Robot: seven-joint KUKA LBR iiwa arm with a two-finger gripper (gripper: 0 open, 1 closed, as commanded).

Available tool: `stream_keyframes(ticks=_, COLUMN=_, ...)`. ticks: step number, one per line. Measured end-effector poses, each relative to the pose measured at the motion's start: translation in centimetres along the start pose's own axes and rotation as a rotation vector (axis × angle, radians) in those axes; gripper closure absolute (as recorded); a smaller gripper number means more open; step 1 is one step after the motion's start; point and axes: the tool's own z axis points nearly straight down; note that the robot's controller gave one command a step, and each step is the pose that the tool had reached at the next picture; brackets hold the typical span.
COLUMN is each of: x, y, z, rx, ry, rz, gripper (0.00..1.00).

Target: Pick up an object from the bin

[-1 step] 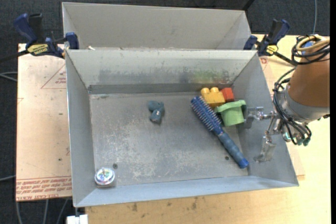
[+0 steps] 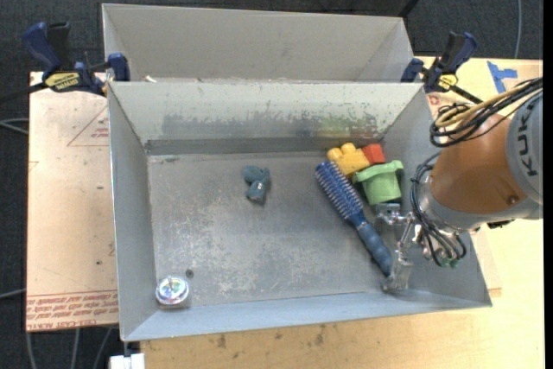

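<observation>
1. The gripper point(image 2: 399, 270) is low in the bin's point(image 2: 130, 186) near right corner. Its metal parts run together against the grey floor, so I cannot tell whether it is open or closed.
2. The orange cover point(image 2: 473, 179) on the wrist hides the right-hand wall of the bin behind it. The arm is cut off at the view's right side.
3. Dark lettering on the arm point(image 2: 524, 147) reads "KU" before it is cut off.
4. The thing nearest the gripper is a blue hairbrush point(image 2: 350, 205). It lies slantwise in the right part of the bin, with its bristled head towards the back wall and its smooth handle pointing at the near right corner. The end of the handle is just beside the gripper; whether they touch cannot be made out.
5. A green cylindrical toy point(image 2: 380, 182) lies just right of the brush head. Behind it, a yellow block point(image 2: 347, 157) and a red piece point(image 2: 373, 154) are crowded against the back wall, so their shapes are partly hidden.
6. Well apart, mid-floor, lies a small blue-grey lump point(image 2: 256, 184) of unclear kind.
7. A round shiny disc point(image 2: 172, 291) lies in the near left corner; any marking on its face is too small to read.
</observation>
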Motion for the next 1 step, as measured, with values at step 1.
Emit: stream_keyframes(ticks=1, x=-0.13, y=-0.1, z=-0.33, rx=0.002, ry=-0.005, rz=-0.001, gripper=1.0)
